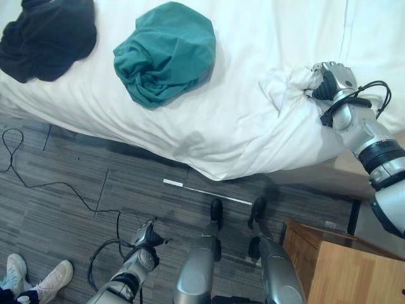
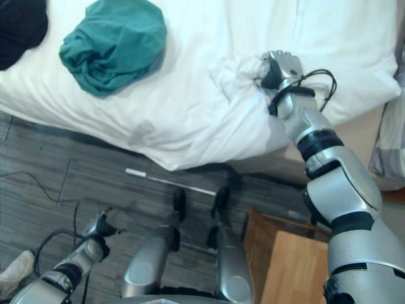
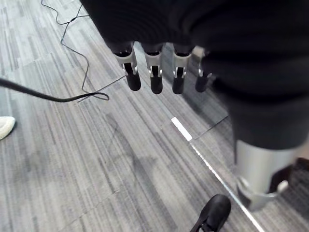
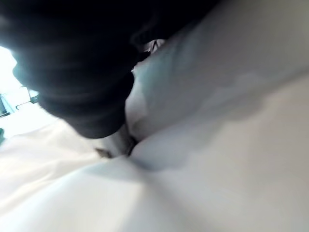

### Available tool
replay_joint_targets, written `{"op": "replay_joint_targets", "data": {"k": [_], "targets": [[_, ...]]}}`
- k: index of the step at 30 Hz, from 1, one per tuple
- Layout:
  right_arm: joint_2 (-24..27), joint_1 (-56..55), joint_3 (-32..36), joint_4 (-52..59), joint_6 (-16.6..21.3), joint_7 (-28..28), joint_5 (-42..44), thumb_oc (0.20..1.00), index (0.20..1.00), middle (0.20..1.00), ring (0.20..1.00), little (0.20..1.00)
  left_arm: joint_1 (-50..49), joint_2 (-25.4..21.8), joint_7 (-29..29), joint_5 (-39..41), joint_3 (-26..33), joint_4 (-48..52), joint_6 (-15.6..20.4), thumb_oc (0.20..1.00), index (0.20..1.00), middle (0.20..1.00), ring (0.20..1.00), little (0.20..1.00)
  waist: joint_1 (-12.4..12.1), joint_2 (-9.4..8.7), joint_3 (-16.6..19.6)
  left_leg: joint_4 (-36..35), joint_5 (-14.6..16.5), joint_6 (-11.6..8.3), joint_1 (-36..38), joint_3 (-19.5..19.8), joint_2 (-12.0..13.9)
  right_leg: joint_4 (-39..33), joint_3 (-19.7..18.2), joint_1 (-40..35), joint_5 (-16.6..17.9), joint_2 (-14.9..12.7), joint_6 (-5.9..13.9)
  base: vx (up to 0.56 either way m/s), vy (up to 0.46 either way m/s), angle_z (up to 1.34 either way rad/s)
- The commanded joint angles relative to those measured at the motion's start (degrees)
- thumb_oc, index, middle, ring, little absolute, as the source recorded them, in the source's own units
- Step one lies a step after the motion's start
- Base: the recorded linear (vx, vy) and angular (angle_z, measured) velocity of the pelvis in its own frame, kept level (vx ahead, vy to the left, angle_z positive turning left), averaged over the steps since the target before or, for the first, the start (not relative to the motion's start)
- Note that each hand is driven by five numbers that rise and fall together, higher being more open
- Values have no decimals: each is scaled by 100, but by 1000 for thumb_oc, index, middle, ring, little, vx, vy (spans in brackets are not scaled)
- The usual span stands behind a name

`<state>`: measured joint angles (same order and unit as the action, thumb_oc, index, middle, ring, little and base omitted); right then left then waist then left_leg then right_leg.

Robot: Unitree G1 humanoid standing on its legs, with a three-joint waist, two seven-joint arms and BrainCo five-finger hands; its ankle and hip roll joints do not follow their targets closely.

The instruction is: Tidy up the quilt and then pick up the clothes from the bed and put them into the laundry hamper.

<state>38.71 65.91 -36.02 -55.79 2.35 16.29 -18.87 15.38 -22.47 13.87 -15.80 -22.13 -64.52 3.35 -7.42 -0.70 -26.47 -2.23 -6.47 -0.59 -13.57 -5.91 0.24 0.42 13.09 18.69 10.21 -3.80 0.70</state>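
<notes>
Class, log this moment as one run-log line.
right hand: shut on quilt | left hand: open, above floor | green garment, dark garment: on bed

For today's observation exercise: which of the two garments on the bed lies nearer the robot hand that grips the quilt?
The teal garment. It lies nearer the right robot hand bunching the white quilt; the dark garment sits farther away.

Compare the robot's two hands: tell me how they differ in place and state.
The right hand is up on the bed, fingers curled into a bunched fold of the white quilt; the left hand hangs low over the grey floor, touching nothing. The right grips cloth; the left's fingers are relaxed and empty. Both wear dark ribbed covers.
</notes>
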Motion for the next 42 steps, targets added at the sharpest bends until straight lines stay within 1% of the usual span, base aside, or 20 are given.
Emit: {"op": "replay_joint_targets", "data": {"k": [1,2,3,6,7,8,12,13,15,21,24,25,29,30,31,35,36,38,39,42], "targets": [[169,-929,-2,0,-210,60,285,200,200,200,200,200,-450,8,116,222,-1,-180,-42,1000,1000,1000,1000,1000,195,-120,461,55,7,-433,-184,185,318,492,-306,-13,-584,-519,667,37,-4,2],[233,-1815,412,559,-162,63,291,200,200,200,200,200,-523,66,84,112,127,-222,-107,1000,1000,1000,1000,1000,304,-211,595,-16,24,-437,-37,146,339,378,-305,-155,-537,-518,696,39,-4,-4],[243,-1869,447,601,-176,57,281,200,200,200,200,200,-535,57,84,110,109,-220,-107,1000,1000,1000,1000,1000,288,-216,604,-24,22,-437,-25,146,339,368,-303,-168,-536,-517,697,66,-9,-4],[433,-3652,1551,1684,-75,98,278,200,200,200,200,200,-666,56,47,-152,432,-325,-229,1000,1000,1000,1000,1000,498,-365,837,-133,152,-437,333,94,349,204,-326,-517,-523,-485,759,115,-8,-10],[407,-4200,1884,1941,-67,86,234,893,893,893,893,893,-695,35,23,-210,508,-342,-258,1000,1000,1000,1000,1000,536,-396,934,-156,161,-422,388,100,342,129,-318,-576,-481,-496,773,124,13,-10],[326,-4780,2280,2119,-36,124,284,1000,1000,1000,1000,1000,-750,24,14,-283,622,-350,-287,1000,1000,1000,1000,1000,624,-405,1007,-169,236,-424,513,76,353,86,-325,-691,-496,-484,798,101,21,-8],[-434,-6216,3358,2226,28,339,804,1000,1000,1000,1000,1000,-894,95,-7,-337,810,-428,-360,1000,1000,1000,1000,1000,849,-491,1339,-216,344,-393,811,-27,346,-97,-443,-947,-409,-478,855,113,46,-17],[-809,-6586,3727,1965,83,450,1190,1000,1000,1000,1000,1000,-980,138,-24,-364,886,-443,-377,1000,1000,1000,1000,1000,951,-494,1482,-237,389,-383,945,-94,345,-138,-507,-1041,-399,-474,867,86,54,-44],[-1150,-6934,4054,1755,82,495,1599,1000,1000,1000,1000,1000,-1075,178,-81,-399,931,-493,-414,1000,1000,1000,1000,1000,1056,-503,1618,-259,441,-381,1082,-169,355,-180,-575,-1142,-395,-463,883,104,63,-45],[-1316,-7180,4595,1220,-7,759,2156,1000,1000,1000,1000,1000,-1191,141,-113,-373,958,-506,-446,1000,1000,1000,1000,1000,1176,-542,1767,-270,538,-365,1274,-294,368,-210,-756,-1210,-378,-438,912,51,48,-31],[-981,-7257,5017,1915,-31,1062,1973,1000,1000,1000,1000,1000,-1206,172,-52,-334,974,-504,-454,1000,1000,1000,1000,1000,1231,-570,1728,-270,579,-344,1331,-334,359,-168,-871,-1178,-360,-437,929,-4,43,-19],[-793,-7221,5158,2469,47,1209,1731,200,200,200,200,200,-1205,210,-16,-373,942,-523,-438,1000,1000,1000,1000,1000,1213,-576,1681,-267,581,-331,1327,-325,356,-158,-902,-1157,-357,-439,926,-9,18,-13],[-377,-6598,5011,3159,171,1371,1401,200,200,200,200,200,-1110,217,-9,-402,768,-490,-398,1000,1000,1000,1000,1000,1091,-538,1472,-241,549,-317,1231,-262,351,-123,-922,-1056,-351,-457,919,-73,-3,-8],[-82,-5929,4712,3277,195,1463,1338,200,200,200,200,200,-1014,167,-5,-357,600,-426,-362,1000,1000,1000,1000,1000,937,-493,1276,-208,494,-310,1097,-198,333,-84,-909,-935,-337,-476,904,-128,-18,3],[-59,-5837,4668,3218,206,1476,1345,200,200,200,200,200,-984,176,-7,-352,633,-431,-363,1000,1000,1000,1000,1000,964,-487,1249,-204,491,-310,1087,-198,333,-65,-911,-918,-341,-477,903,-133,-30,-6],[367,-4428,3806,3117,121,1488,1300,200,200,200,200,200,-722,41,49,-131,339,-256,-299,1000,1000,1000,1000,1000,687,-348,817,9,400,-325,664,-97,278,73,-843,-654,-327,-560,866,-128,-51,19],[414,-3704,3349,2738,79,1516,1413,200,200,200,200,200,-602,30,112,28,195,-177,-262,1000,1000,1000,1000,1000,614,-255,623,213,381,-350,364,-66,256,238,-809,-456,-338,-610,840,-155,-50,25],[429,-3314,3100,2452,76,1503,1540,200,200,200,200,200,-531,25,140,113,156,-132,-253,1000,1000,1000,1000,1000,600,-194,527,368,389,-359,167,-48,255,382,-797,-298,-368,-643,815,-155,-23,37],[326,-2781,2771,1866,68,1449,1805,200,200,200,200,200,-433,27,170,223,34,-54,-240,1000,1000,1000,1000,1000,542,-78,370,647,412,-382,-151,-41,256,659,-777,-29,-462,-686,778,-151,-11,35],[125,-2407,2489,1212,44,1333,2038,200,200,200,200,200,-328,54,193,290,-48,-68,-251,1000,1000,1000,1000,1000,513,7,228,963,457,-395,-476,-22,247,940,-742,254,-534,-700,747,-150,-8,27]]}}
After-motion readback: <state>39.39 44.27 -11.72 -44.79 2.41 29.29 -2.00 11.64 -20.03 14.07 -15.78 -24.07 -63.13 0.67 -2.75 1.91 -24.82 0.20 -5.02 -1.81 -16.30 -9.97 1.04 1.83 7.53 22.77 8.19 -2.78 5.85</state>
